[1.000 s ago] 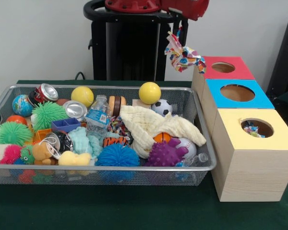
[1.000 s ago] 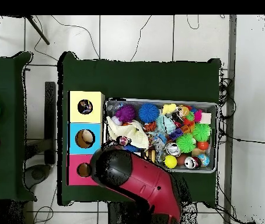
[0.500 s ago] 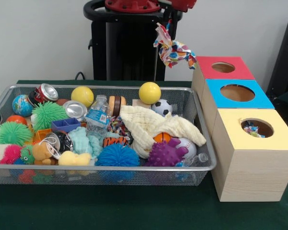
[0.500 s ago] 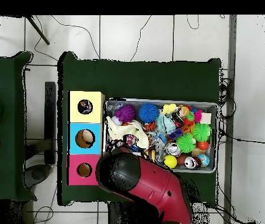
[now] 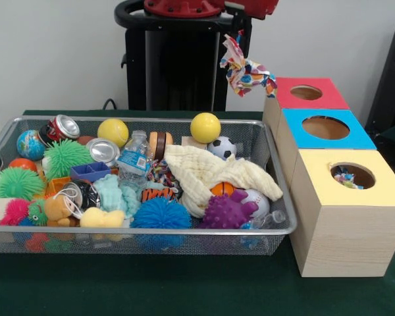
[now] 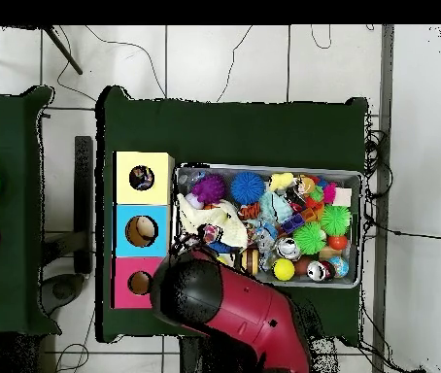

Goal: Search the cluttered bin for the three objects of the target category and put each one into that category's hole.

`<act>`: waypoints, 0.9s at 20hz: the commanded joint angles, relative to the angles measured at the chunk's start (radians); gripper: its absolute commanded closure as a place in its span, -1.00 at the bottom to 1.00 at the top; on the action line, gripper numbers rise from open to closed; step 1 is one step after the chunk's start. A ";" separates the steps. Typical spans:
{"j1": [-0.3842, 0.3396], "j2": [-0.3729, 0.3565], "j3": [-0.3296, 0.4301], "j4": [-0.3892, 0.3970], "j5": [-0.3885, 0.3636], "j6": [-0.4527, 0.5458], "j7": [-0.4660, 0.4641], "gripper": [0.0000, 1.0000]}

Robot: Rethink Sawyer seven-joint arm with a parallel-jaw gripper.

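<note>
— While you look across the table [image 5: 184, 289], what sits nearest its front edge?

— My wire bin [image 5: 138, 230], packed full: a blue spiky ball [image 5: 161, 214] and a purple spiky ball [image 5: 227, 210] against its front wall, a cream cloth [image 5: 210, 172] draped over the middle, and two yellow balls [image 5: 205, 127] toward its far wall. Just beside the bin's right end stand three wooden boxes in a row. The yellow-topped box [image 5: 345, 217] is nearest, and something patterned lies inside its hole. Behind it comes the blue-topped box [image 5: 326, 131], then the red-topped box [image 5: 309, 92] at the far edge.

— And where is your piece?

— A colourful patterned cloth [image 5: 245, 69] hangs from my gripper [image 5: 240, 33], up in the air over the bin's far right corner, just left of the red-topped box. My fingers are closed on its upper end; the rest dangles free.

— And from above?

— My red arm [image 6: 234, 311] covers the gripper, lying over the bin's corner beside the red-topped box.
</note>
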 commanded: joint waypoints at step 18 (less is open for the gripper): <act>0.057 0.110 0.105 -0.029 0.003 -0.048 0.161 1.00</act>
